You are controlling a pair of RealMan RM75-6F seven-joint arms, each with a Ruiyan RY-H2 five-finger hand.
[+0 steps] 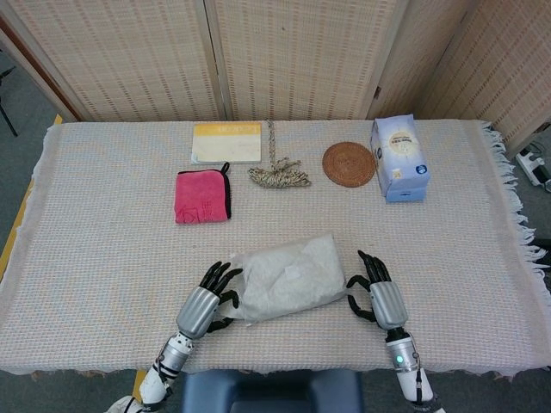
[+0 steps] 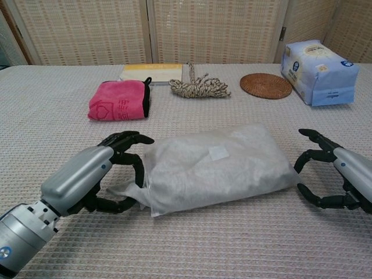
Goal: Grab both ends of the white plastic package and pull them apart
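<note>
The white plastic package (image 2: 215, 167) lies on the cloth-covered tabletop (image 1: 103, 249) in the lower middle of both views, its long side running left to right. In the chest view the left hand (image 2: 96, 174) sits at the lower left with its dark fingers (image 2: 136, 172) curved around the package's flattened left end, thumb under the edge and the others over it; whether they truly clamp the plastic cannot be told. The right hand (image 2: 337, 174) at the lower right is released, its fingers spread in a loose claw just beside the package's right end, with no gap showing between them and the plastic. Along the upper part of the frame lie a pink cloth (image 1: 203, 196), a yellow booklet (image 1: 226, 141), a coil of rope (image 1: 279, 175), a round woven coaster (image 1: 349, 163) and a blue tissue pack (image 1: 399, 158).
</note>
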